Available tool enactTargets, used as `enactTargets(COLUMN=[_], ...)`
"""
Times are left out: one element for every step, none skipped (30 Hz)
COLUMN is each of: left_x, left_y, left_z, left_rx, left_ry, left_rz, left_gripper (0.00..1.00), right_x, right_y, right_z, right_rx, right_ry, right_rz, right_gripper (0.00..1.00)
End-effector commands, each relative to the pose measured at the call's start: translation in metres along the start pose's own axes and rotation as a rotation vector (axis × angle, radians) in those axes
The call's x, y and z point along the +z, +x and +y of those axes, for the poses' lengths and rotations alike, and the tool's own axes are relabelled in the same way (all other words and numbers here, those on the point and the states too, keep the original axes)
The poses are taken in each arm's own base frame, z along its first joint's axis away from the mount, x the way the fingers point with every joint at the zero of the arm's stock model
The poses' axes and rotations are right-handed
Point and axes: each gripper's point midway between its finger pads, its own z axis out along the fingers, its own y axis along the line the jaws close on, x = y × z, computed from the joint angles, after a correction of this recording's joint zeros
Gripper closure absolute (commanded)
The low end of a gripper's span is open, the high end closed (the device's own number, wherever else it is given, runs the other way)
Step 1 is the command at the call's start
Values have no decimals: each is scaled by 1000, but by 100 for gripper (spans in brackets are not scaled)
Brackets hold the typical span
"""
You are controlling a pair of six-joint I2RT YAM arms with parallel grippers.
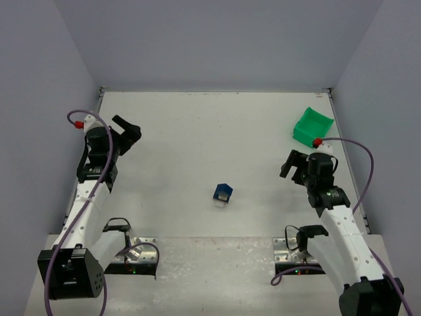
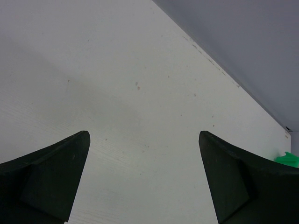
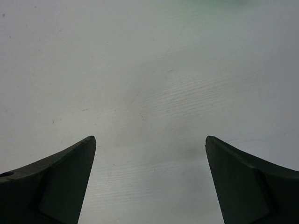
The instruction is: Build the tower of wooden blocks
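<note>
Top, left-wrist and right-wrist views of one moment. One wood block tower (image 1: pixel 223 193) stands on the white surface (image 1: pixel 197 125), a little right of centre and toward the near edge, between the two arms and well apart from both. From above it is seen almost end-on, so its long axis appears to run upward from the surface; its outline sits turned at an angle to the surface edges. A blue roof-shaped piece caps it, with a darker face on the right and a pale block showing at its near foot; the blocks are too small to count, and the direction of the ridge cannot be resolved. One green bin (image 1: pixel 313 126) rests at the far right corner, near the right arm. Two pincers are present. The left pincer (image 1: pixel 129 130) hangs over the far left of the surface, its fingers (image 2: pixel 56 177) spread wide with only bare surface between them. The right pincer (image 1: pixel 292 164), just near of the bin, is equally wide, its fingers (image 3: pixel 60 182) holding nothing.
</note>
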Motion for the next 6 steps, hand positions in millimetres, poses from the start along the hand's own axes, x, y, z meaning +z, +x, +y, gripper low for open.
enactTargets(left_x=[-2, -2, -2, -2, -1, -1], left_y=[-8, -9, -8, -7, -7, -5], left_z=[-10, -10, -12, -12, -12, -14], left_rx=[-14, -14, -14, -11, -11, -10], left_ry=[53, 52, 63, 66, 67, 78], left_rz=[-38, -39, -35, -33, -33, -23], left_gripper=[0, 0, 0, 0, 0, 0], right_x=[-7, -6, -9, -10, -10, -11], right_y=[-25, -24, -27, -29, -29, -30], right_z=[-4, -4, -1, 1, 1, 3], right_rx=[61, 61, 61, 58, 53, 48], right_ry=[25, 24, 2, -19, -27, -37], right_rz=[-136, -138, -161, -185, -197, -208], right_gripper=[1, 1, 1, 1, 1, 1])
